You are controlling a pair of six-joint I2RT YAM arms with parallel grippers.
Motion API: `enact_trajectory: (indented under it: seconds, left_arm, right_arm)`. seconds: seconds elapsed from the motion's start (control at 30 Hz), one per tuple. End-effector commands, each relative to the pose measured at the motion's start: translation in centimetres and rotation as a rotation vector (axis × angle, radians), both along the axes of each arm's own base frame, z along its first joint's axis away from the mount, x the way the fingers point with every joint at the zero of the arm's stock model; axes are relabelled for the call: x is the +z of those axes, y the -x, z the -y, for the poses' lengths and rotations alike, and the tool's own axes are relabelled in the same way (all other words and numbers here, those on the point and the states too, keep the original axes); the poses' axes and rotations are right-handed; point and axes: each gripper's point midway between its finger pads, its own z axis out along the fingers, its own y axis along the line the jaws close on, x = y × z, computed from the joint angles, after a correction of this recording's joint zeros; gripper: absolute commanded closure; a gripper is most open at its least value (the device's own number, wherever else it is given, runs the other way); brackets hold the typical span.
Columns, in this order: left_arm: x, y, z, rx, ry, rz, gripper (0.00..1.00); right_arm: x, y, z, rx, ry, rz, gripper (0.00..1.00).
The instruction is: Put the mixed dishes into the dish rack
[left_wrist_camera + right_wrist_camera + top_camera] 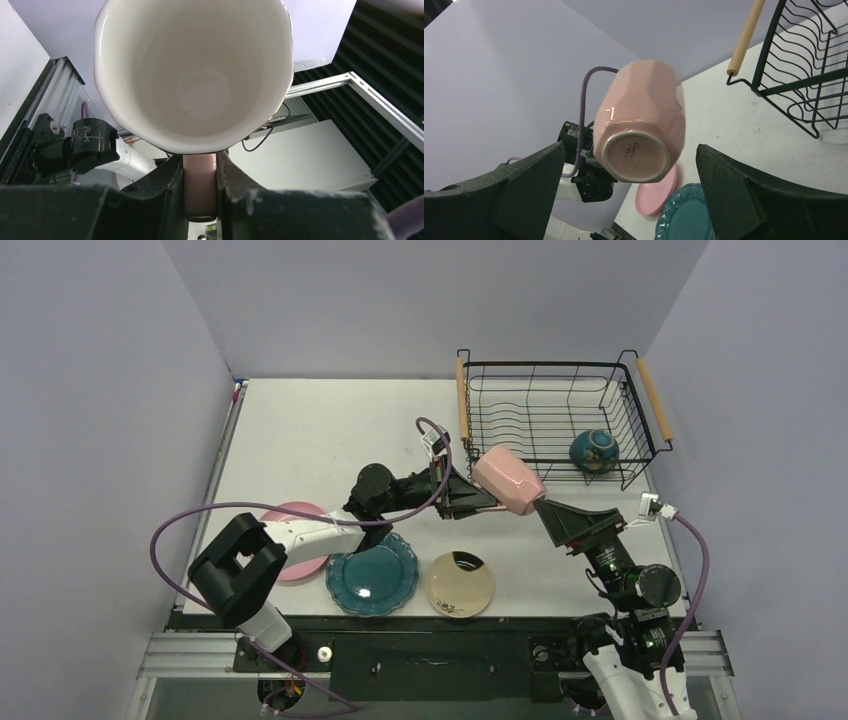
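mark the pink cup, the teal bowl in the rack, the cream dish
pink faceted cup [510,480]: top view, side wall
dark-teal round bowl [594,451]: top view, middle of its visible side
cream shallow round dish [460,584]: top view, middle of its inside

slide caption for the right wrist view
Pink cup, base to camera, framed by open right fingers, dish rack upper right, pink plate and teal plate below.

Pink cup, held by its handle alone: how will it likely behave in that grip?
The pink cup looks like rigid glazed ceramic, so it is probably chip-prone if knocked on the dish rack wires. The left gripper pinches only its handle, so it may swivel. Its glossy faceted wall likely slips in a side grasp.
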Motion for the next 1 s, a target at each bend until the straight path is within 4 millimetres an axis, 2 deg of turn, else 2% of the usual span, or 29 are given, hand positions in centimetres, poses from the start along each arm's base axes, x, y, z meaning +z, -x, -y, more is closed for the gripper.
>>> enact_trajectory:
  seconds: [0.0,0.17,0.47,0.73,0.97]
  left_arm:
    - [6.1,0.0,0.1,0.037,0.188,0.083,1.0]
    - [5.5,0.1,1.4,0.037,0.163,0.073,1.0]
    - [6.1,1.3,3.1,-0.008,0.189,0.059,1.0]
    - [5.7,2.1,4.3,0.02,0.194,-0.007,1.0]
    - [5.0,0.9,4.4,0.139,0.239,-0.124,1.0]
  right_arm:
    - [2.5,0.4,0.6,-0.035,0.008,0.04,0.0]
    - [2.8,0.1,0.4,-0.023,-0.006,0.028,0.0]
    - [1.8,-0.7,0.8,-0.059,0.035,-0.003,0.0]
    - [2.7,-1.8,2.5,-0.175,0.015,0.01,0.01]
    - [2.7,-2.2,3.6,-0.236,-0.053,0.001,0.04]
